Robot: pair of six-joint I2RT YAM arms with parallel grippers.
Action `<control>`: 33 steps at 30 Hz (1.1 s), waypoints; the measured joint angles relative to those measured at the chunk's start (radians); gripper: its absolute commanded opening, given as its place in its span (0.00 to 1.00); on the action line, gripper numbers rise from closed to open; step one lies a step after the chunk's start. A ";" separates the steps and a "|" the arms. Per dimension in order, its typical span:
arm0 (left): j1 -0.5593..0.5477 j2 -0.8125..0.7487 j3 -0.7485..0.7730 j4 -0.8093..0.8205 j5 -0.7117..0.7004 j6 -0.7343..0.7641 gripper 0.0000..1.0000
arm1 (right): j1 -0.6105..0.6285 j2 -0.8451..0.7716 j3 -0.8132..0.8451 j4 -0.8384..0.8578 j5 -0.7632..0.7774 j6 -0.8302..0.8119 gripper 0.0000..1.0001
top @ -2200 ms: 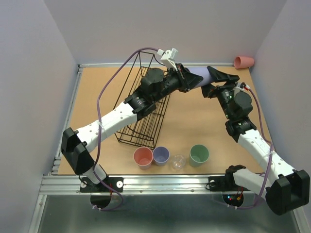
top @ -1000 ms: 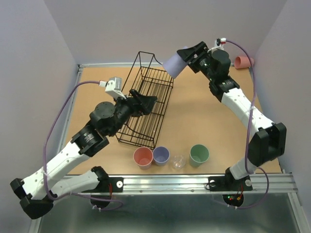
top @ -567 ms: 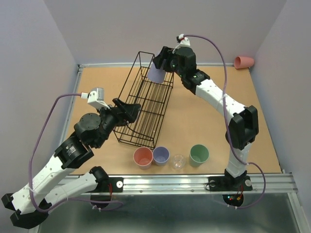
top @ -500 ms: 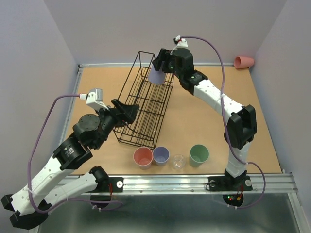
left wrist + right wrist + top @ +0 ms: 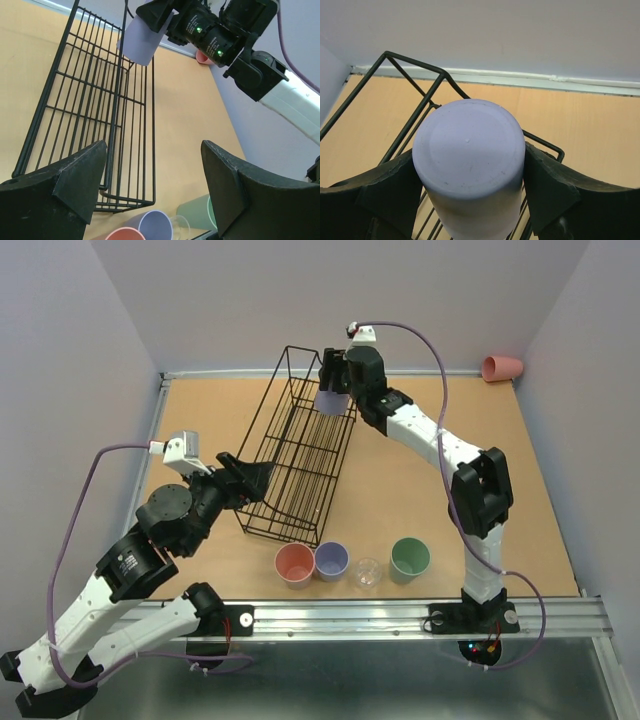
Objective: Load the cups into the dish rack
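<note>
The black wire dish rack (image 5: 300,455) lies slanted across the table's middle left, with no cup inside it. My right gripper (image 5: 333,398) is shut on a lavender cup (image 5: 331,404), held bottom-up over the rack's far end (image 5: 415,75); both fingers press the cup's sides (image 5: 470,165). My left gripper (image 5: 250,472) is open and holds nothing, beside the rack's near left side (image 5: 100,110). Along the front edge stand a salmon cup (image 5: 295,564), a lavender cup (image 5: 331,560), a clear cup (image 5: 367,573) and a green cup (image 5: 409,557).
Another salmon cup (image 5: 501,367) lies on its side in the far right corner against the wall. Purple walls close in the table on three sides. The right arm (image 5: 440,445) stretches across the table's middle right.
My right arm swung left with the lavender cup, from the far right of the table to above the rack's far end. The left arm drew back toward the near left.
</note>
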 measured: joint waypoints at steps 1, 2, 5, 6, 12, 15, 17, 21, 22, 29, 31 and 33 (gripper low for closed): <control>0.000 0.000 0.000 -0.004 -0.004 0.005 0.87 | 0.000 0.014 0.000 0.021 0.008 -0.008 0.00; 0.000 -0.002 0.000 -0.007 -0.007 0.008 0.87 | 0.000 0.024 0.000 0.047 0.014 -0.015 0.00; 0.000 -0.009 0.000 -0.015 -0.015 0.020 0.88 | 0.000 0.042 0.000 0.093 0.036 -0.038 0.01; 0.000 -0.011 0.000 -0.018 -0.018 0.024 0.88 | 0.000 0.048 0.000 0.106 0.042 -0.045 0.07; 0.000 -0.018 0.000 -0.036 -0.033 0.033 0.88 | 0.002 0.056 -0.002 0.129 0.055 -0.082 0.76; 0.000 -0.021 0.000 -0.040 -0.037 0.034 0.88 | 0.005 0.055 -0.011 0.135 0.057 -0.095 0.92; 0.000 -0.021 0.000 -0.040 -0.040 0.035 0.88 | 0.009 0.053 -0.026 0.138 0.060 -0.100 1.00; 0.000 -0.021 0.000 -0.040 -0.040 0.039 0.88 | 0.018 0.053 -0.057 0.129 0.062 -0.108 1.00; 0.000 -0.021 0.000 -0.040 -0.040 0.040 0.88 | 0.021 0.053 -0.059 0.127 0.062 -0.110 1.00; 0.000 -0.005 0.000 -0.040 -0.039 0.039 0.88 | 0.023 0.026 -0.060 0.126 0.069 -0.130 1.00; 0.000 -0.003 0.000 -0.040 -0.039 0.035 0.88 | 0.024 0.011 -0.059 0.126 0.074 -0.138 1.00; 0.000 -0.002 0.000 -0.040 -0.038 0.032 0.88 | 0.024 -0.005 -0.056 0.127 0.076 -0.149 1.00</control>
